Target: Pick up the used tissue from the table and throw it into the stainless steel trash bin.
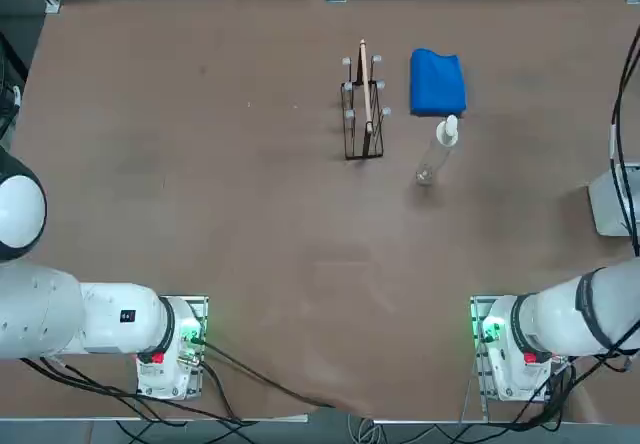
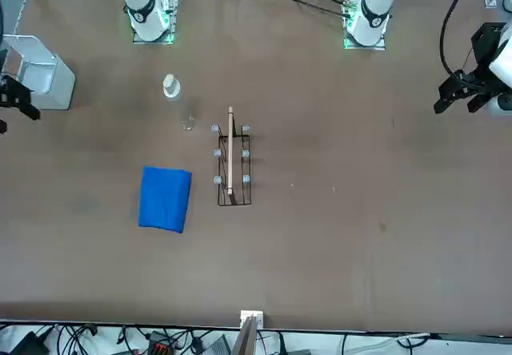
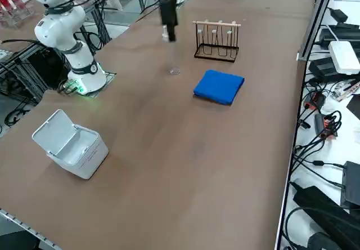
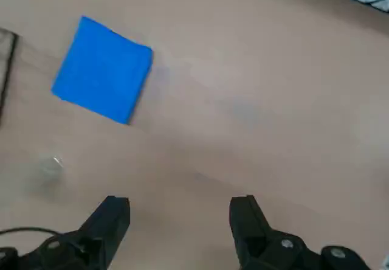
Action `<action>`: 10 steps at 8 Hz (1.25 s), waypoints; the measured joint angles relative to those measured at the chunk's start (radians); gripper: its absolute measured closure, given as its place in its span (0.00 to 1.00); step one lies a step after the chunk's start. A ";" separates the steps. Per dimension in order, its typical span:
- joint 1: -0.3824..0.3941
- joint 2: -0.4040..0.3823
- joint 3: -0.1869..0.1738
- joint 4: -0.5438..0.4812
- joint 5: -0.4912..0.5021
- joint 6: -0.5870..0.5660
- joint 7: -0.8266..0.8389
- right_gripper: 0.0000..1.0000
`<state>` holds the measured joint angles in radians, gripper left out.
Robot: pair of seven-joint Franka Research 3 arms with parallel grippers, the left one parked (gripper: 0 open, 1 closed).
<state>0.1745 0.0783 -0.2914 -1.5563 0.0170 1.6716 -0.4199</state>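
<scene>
A: Right gripper sits closest to us in the wrist view, its fingers spread with nothing between them, above bare table

B: We see the cloth lying flat farther off there

A: From the top, we find the bin at the table's right edge, and the bottle lying just below the cloth

B: From the front, we put the gripper just beside the bin

A: From the right side, the bin's lid stands open

B: And the tissue?

A: We cannot tell where it lies; no view lets us make it out
</scene>
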 joint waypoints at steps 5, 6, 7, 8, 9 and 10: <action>0.073 -0.081 -0.004 0.000 0.000 -0.080 0.221 0.00; 0.069 -0.116 -0.010 -0.030 -0.001 -0.089 0.246 0.00; 0.065 -0.153 -0.011 -0.067 -0.001 -0.092 0.281 0.00; 0.064 -0.183 -0.011 -0.095 -0.001 -0.099 0.320 0.00; 0.064 -0.201 -0.010 -0.108 -0.001 -0.109 0.370 0.00; 0.065 -0.208 -0.008 -0.112 -0.004 -0.114 0.419 0.00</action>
<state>0.2392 -0.1299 -0.2989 -1.6680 0.0126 1.5576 -0.0005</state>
